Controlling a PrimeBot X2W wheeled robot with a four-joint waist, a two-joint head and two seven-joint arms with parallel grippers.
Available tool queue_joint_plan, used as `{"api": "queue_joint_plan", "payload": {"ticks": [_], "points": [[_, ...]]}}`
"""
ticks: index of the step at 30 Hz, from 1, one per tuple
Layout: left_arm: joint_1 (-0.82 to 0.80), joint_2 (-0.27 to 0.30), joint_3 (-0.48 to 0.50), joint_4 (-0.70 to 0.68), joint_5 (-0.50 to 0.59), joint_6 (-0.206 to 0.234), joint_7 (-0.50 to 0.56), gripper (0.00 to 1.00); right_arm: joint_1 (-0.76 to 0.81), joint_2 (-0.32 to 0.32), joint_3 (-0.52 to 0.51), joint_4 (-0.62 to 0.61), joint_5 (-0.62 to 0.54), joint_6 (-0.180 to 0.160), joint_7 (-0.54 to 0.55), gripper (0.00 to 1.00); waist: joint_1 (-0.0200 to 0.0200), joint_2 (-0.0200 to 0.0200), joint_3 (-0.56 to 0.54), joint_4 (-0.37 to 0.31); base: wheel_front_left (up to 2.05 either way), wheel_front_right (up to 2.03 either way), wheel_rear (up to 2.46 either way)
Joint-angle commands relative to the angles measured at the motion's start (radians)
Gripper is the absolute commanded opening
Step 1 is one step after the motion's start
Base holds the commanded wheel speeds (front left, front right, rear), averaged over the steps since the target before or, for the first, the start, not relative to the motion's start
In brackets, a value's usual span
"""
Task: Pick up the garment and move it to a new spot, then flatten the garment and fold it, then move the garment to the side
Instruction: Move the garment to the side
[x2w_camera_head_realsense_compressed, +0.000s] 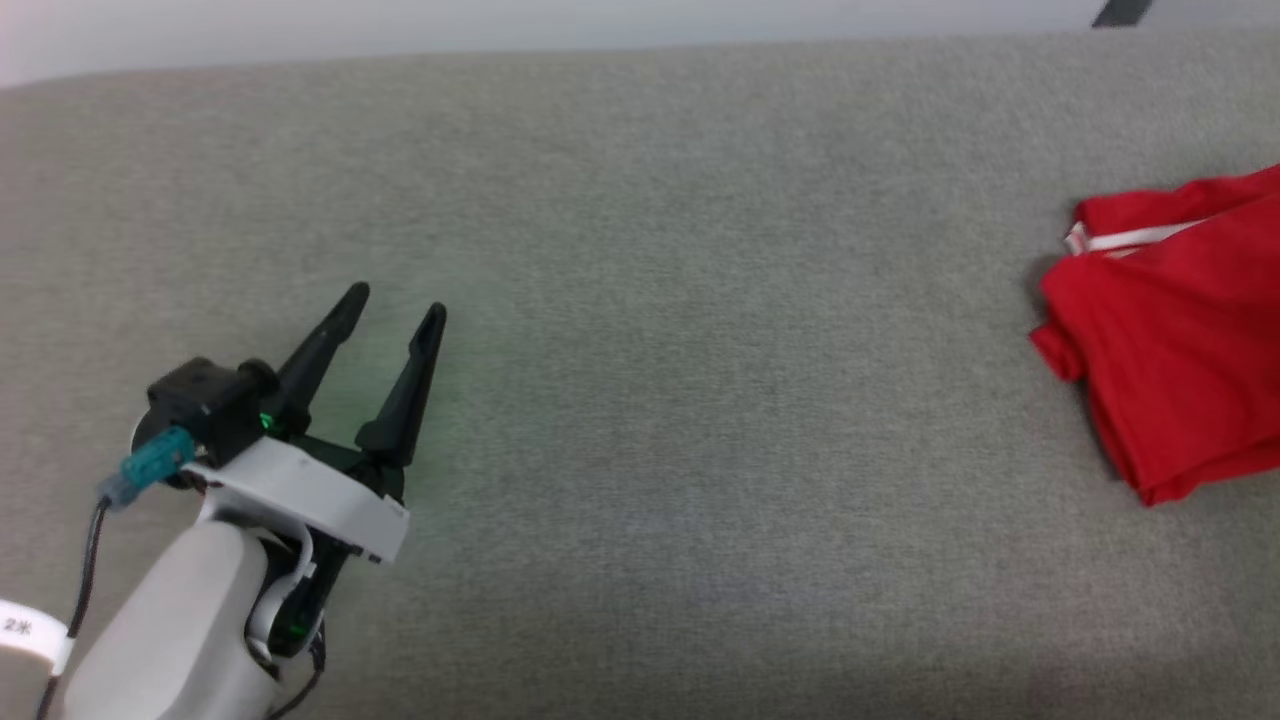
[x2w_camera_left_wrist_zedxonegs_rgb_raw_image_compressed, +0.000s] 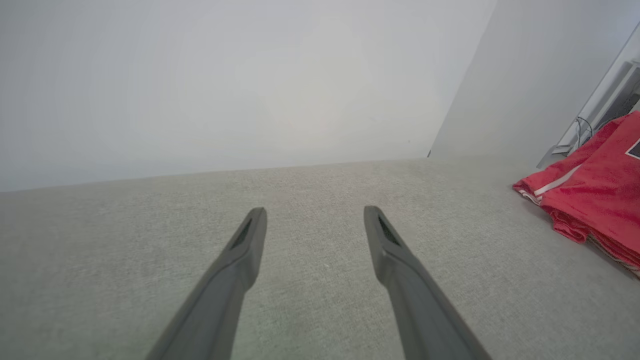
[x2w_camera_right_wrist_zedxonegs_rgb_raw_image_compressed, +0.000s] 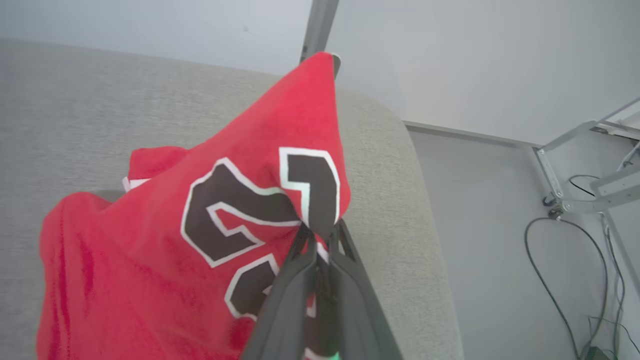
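Note:
The garment (x2w_camera_head_realsense_compressed: 1180, 330), a red jersey with a white stripe at its trim, lies bunched at the right edge of the head view on the grey surface (x2w_camera_head_realsense_compressed: 700, 300). In the right wrist view my right gripper (x2w_camera_right_wrist_zedxonegs_rgb_raw_image_compressed: 320, 232) is shut on the garment (x2w_camera_right_wrist_zedxonegs_rgb_raw_image_compressed: 200, 240), pinching the cloth by the black-and-white number so that a peak of red fabric stands up above the fingers. My left gripper (x2w_camera_head_realsense_compressed: 398, 302) is in the air far to the left, open with nothing between its fingers (x2w_camera_left_wrist_zedxonegs_rgb_raw_image_compressed: 250, 240). From the left wrist view the garment (x2w_camera_left_wrist_zedxonegs_rgb_raw_image_compressed: 595, 195) sits off to the right.
The grey surface ends in a rounded corner (x2w_camera_right_wrist_zedxonegs_rgb_raw_image_compressed: 400, 150) close to the right gripper. Beyond it lies pale floor with a metal frame (x2w_camera_right_wrist_zedxonegs_rgb_raw_image_compressed: 580, 165) and black cables (x2w_camera_right_wrist_zedxonegs_rgb_raw_image_compressed: 560, 280). A white wall (x2w_camera_left_wrist_zedxonegs_rgb_raw_image_compressed: 225, 90) rises behind the surface.

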Motion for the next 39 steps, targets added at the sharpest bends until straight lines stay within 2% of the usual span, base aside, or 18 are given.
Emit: {"api": "queue_joint_plan", "payload": {"ticks": [1,14,23,31,32,34,36,37,38,39], "points": [[-0.020,0.007,-0.008,0.000,-0.004,-0.004,-0.003,1.00,-0.026,-0.012,-0.008,0.018,-0.012,-0.002,-0.026,0.00,0.0000,-0.0001,0.043,-0.042,0.00,0.00,0.00],[-0.101,0.047,-0.066,-0.007,-0.024,-0.004,-0.003,1.00,-0.138,-0.089,-0.039,0.239,-0.142,-0.002,-0.191,0.00,0.0000,-0.0001,0.113,-0.082,0.00,0.00,0.00],[-0.130,0.059,-0.092,-0.006,-0.032,-0.004,-0.003,1.00,-0.187,-0.073,-0.055,0.342,-0.223,-0.002,-0.280,0.00,0.0000,-0.0001,0.140,-0.080,0.00,0.00,0.00],[-0.145,0.059,-0.106,-0.005,-0.040,-0.004,-0.003,1.00,-0.228,-0.028,-0.061,0.459,-0.276,-0.002,-0.335,0.00,0.0000,-0.0001,0.146,-0.066,0.00,0.00,0.00],[-0.146,0.058,-0.105,-0.005,-0.041,-0.004,-0.003,1.00,-0.233,-0.025,-0.064,0.471,-0.281,-0.002,-0.342,0.03,0.0000,-0.0001,0.145,-0.063,0.00,0.00,0.00],[-0.147,0.055,-0.101,-0.005,-0.041,-0.004,-0.003,1.00,-0.242,-0.018,-0.072,0.495,-0.290,-0.002,-0.354,0.30,0.0000,-0.0001,0.141,-0.058,0.00,0.00,0.00],[-0.143,0.053,-0.098,-0.006,-0.040,-0.004,-0.003,1.00,-0.248,-0.015,-0.076,0.518,-0.301,-0.002,-0.361,0.45,0.0000,-0.0001,0.135,-0.052,0.00,0.00,0.00],[-0.139,0.053,-0.094,-0.007,-0.040,-0.004,-0.003,1.00,-0.252,-0.011,-0.081,0.526,-0.301,-0.002,-0.372,0.59,0.0000,-0.0001,0.131,-0.050,0.00,0.00,0.00],[-0.135,0.052,-0.091,-0.007,-0.040,-0.004,-0.003,1.00,-0.256,-0.009,-0.087,0.534,-0.307,-0.002,-0.379,0.91,0.0000,-0.0001,0.127,-0.048,0.00,0.00,0.00],[-0.130,0.051,-0.088,-0.008,-0.039,-0.004,-0.003,1.00,-0.258,-0.007,-0.090,0.544,-0.313,-0.002,-0.386,1.00,0.0000,-0.0001,0.122,-0.045,0.00,0.00,0.00]]}}
